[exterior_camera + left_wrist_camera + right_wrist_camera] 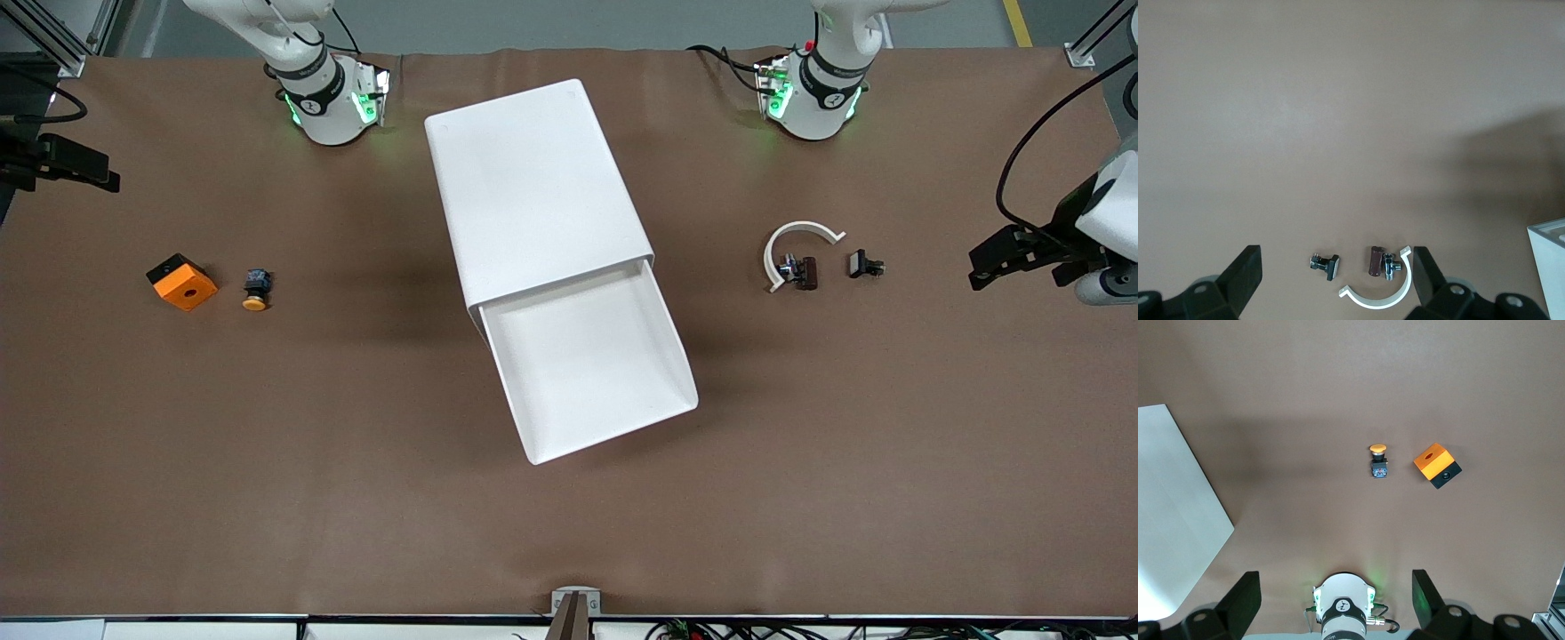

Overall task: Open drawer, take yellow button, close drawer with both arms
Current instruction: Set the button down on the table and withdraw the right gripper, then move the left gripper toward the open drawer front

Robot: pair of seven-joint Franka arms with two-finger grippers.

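Drawer: top tray of the white cabinet, pulled well out toward the front camera, its flared lip at the near end; its floor shows bare white
Cabinet: lies at mid-table, set at a slant, its front facing the front camera and turned a little toward the left arm's end; one corner shows in the left wrist view, its top panel in the right wrist view
Button: on the table toward the right arm's end, well apart from the cabinet, lying on its side with the orange-yellow cap nearer the front camera and the dark body away from it; also in the right wrist view
Block: orange square with a centre hole and a black underside, just beside the button, nearer the table's end; apart from it, not touching
Band: white curved strip toward the left arm's end, open side toward the front camera
Clips: one dark clip at one end of the band, whether touching cannot be told; a second just beside, apart
Left gripper: high over the band and clips, fingers spread wide, nothing between them
Right gripper: high over bare table by its own arm's base, fingers spread wide, nothing held
Table: covered in brown
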